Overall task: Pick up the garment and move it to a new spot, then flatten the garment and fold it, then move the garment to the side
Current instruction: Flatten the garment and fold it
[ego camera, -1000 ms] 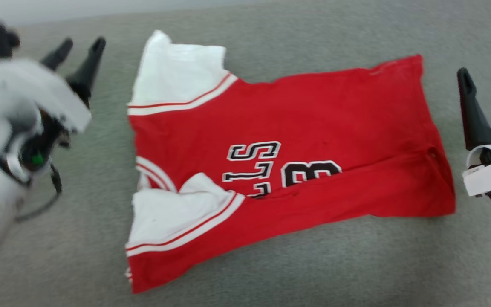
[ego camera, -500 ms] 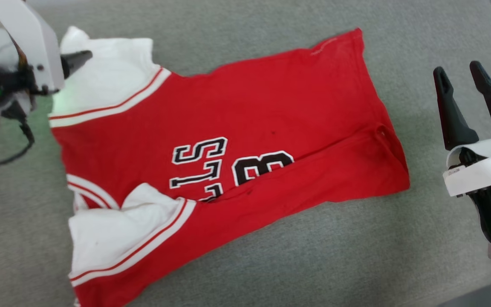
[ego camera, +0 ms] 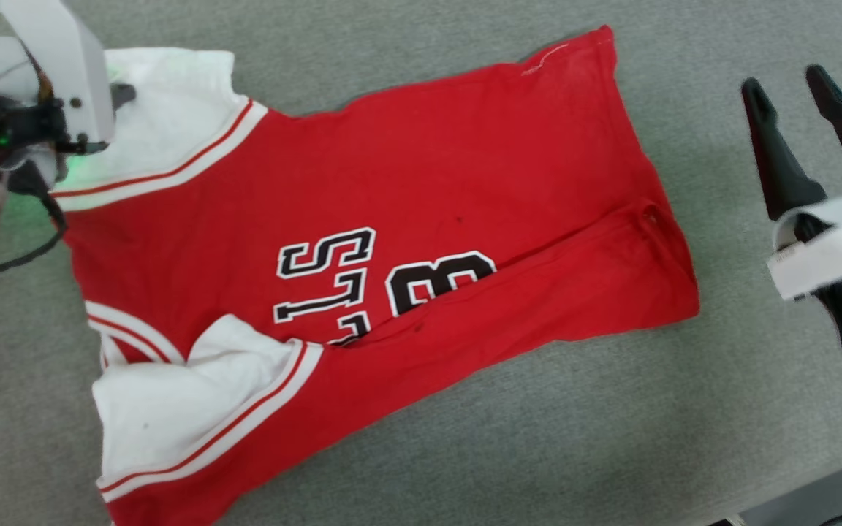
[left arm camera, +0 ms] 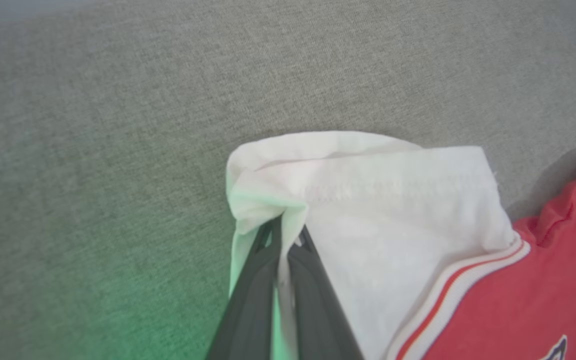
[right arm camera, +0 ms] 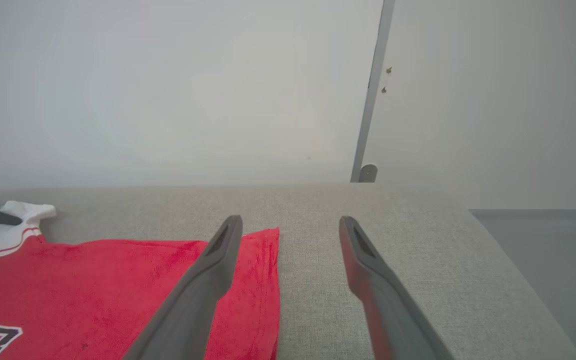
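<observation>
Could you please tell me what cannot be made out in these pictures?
1. Head view: the chest lettering on the garment is partly covered by a fold of its own red fabric, so the word is unreadable.
2. Head view: the garment's lower left corner is cut off by the bottom edge.
3. Left wrist view: the white sleeve wraps over the left gripper, whose jaws are shut, hiding how many layers they pinch.

Chest print on the garment (ego camera: 523, 168), partly readable

Head view: black block letters w/ white outline, lying sideways: "S" (ego camera: 326, 252) clear, "L" (ego camera: 319, 299) clear, next letter cut off by a fold. Beside them a big digit (ego camera: 439, 281), looks like "3", lower part tucked under the same fold.
</observation>
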